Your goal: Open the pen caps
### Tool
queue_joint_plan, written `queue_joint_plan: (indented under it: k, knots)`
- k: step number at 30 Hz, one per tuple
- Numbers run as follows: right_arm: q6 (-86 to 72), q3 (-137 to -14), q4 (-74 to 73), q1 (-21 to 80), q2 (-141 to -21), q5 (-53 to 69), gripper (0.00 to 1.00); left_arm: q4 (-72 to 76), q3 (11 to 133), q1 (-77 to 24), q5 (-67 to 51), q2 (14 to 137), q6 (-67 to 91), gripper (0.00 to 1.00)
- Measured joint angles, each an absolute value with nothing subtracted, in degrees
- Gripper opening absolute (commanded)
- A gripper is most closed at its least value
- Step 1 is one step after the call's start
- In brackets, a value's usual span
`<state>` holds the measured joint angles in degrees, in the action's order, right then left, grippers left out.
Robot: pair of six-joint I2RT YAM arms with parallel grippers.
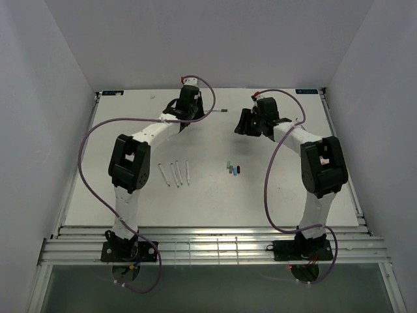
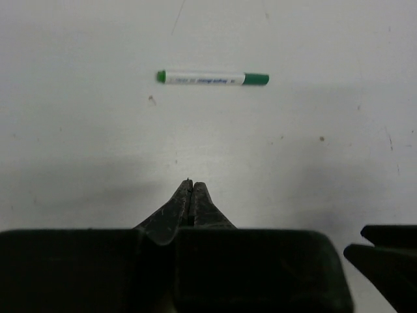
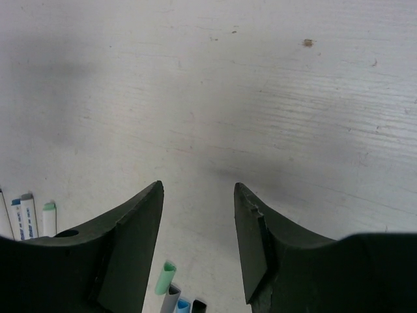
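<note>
A white marker pen (image 2: 203, 78) with its green cap (image 2: 256, 79) on lies alone on the table, ahead of my left gripper (image 2: 191, 184), which is shut and empty and apart from the pen. In the top view this pen (image 1: 218, 111) lies between the two grippers at the back. My right gripper (image 3: 199, 189) is open and empty above the table. Loose caps lie below it: light green (image 3: 165, 276), grey (image 3: 171, 297), blue (image 3: 182, 305) and black (image 3: 198, 305). In the top view they form a small cluster (image 1: 232, 169).
Several uncapped white pens (image 1: 174, 173) lie side by side in front of the left arm; four show at the left of the right wrist view (image 3: 26, 215). The right gripper's dark body shows at the lower right of the left wrist view (image 2: 384, 251). White walls enclose the table.
</note>
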<state>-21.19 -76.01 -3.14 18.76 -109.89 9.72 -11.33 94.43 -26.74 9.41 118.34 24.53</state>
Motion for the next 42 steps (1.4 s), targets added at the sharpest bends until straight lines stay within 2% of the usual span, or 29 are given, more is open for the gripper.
queue_joint_plan:
  k: [5,6,7,8,11,18,26,37,42]
  knots:
    - [-20.73,-73.03,-2.98,18.76,-108.33,10.87,0.53,-7.33,108.9,-25.15,5.08,130.23,19.84,0.0]
    - [-20.64,-71.83,-3.03,18.76,-107.55,11.03,0.53,-6.48,111.66,-24.71,3.81,132.79,19.18,0.02]
    - [-20.49,-70.54,-3.11,18.79,-106.54,11.09,0.53,-6.28,114.32,-24.25,2.44,135.15,18.55,0.11]
    - [-20.38,-69.3,-3.36,18.81,-105.45,11.11,0.53,-5.93,116.9,-23.79,1.13,137.64,17.82,0.14]
    - [-19.75,-66.39,-3.68,18.81,-101.78,11.05,0.52,-3.95,121.71,-22.57,-2.46,143.48,16.8,0.18]
    - [-18.17,-62.37,-2.7,18.72,-94.19,10.81,0.51,2.57,122.23,-20.95,-8.38,149.95,16.05,0.24]
    - [-17.43,-58.59,-2.04,17.93,-92.71,10.83,0.5,6.81,128.6,-21.12,-9.28,154.23,16.03,0.29]
    - [-17.41,-56.97,0.16,16.95,-91.9,11.09,0.5,6.42,130.3,-21.1,-11.31,156.2,16.1,0.45]
    - [-17.41,-55.24,0.51,16.62,-90.08,11.07,0.49,4.36,130.78,-20.75,-13.32,156.35,17.65,0.57]
